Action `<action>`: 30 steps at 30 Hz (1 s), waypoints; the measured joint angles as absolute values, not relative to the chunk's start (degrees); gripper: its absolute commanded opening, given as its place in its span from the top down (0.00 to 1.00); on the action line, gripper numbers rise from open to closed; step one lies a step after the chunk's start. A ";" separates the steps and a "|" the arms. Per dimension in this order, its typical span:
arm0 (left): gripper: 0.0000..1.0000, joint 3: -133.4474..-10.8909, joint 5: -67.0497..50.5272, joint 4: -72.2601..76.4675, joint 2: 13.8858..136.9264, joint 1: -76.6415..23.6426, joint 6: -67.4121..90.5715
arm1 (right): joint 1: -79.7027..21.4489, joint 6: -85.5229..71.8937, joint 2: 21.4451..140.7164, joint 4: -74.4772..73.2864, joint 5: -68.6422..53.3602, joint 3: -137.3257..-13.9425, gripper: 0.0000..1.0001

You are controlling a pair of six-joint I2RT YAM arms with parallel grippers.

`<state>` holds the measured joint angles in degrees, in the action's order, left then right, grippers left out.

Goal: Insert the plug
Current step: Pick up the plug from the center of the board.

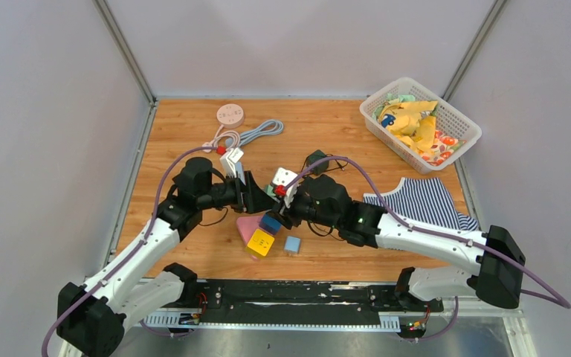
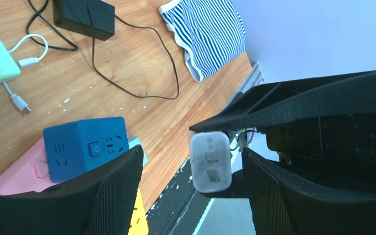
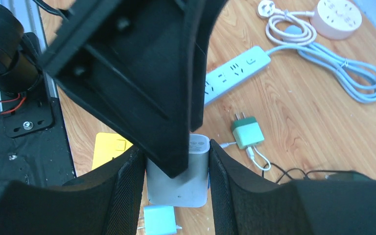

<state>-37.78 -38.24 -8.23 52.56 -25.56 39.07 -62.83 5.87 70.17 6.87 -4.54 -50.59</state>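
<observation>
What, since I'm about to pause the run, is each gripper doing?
Left gripper: open, holding nothing.
Right gripper: closed on the white charger.

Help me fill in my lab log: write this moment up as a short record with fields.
right gripper: shut on the white charger
left gripper: open, fingers either side of the charger, a gap on each side
blue socket cube: below the grippers, nothing plugged into the faces shown
power strip: lying flat, visible sockets empty
task state: plug not yet inserted
</observation>
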 measured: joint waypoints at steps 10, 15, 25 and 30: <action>0.67 -36.10 -40.34 -6.66 51.05 -25.56 41.65 | -64.66 8.25 71.66 12.49 -4.67 -50.24 0.86; 0.95 -34.63 -39.79 -5.61 49.32 -25.45 44.14 | -64.75 9.13 73.14 14.11 -4.38 -49.87 0.61; 1.00 -33.76 -41.28 -2.22 48.03 -25.28 51.37 | -64.82 8.88 66.54 19.84 -1.52 -42.04 0.16; 1.00 -35.92 -42.70 0.60 46.83 -25.30 55.94 | -64.82 8.84 57.89 28.34 -1.48 -33.30 0.19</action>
<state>-35.92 -42.70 0.60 46.83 -25.30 55.94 -64.82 8.84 57.89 28.34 -1.48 -33.30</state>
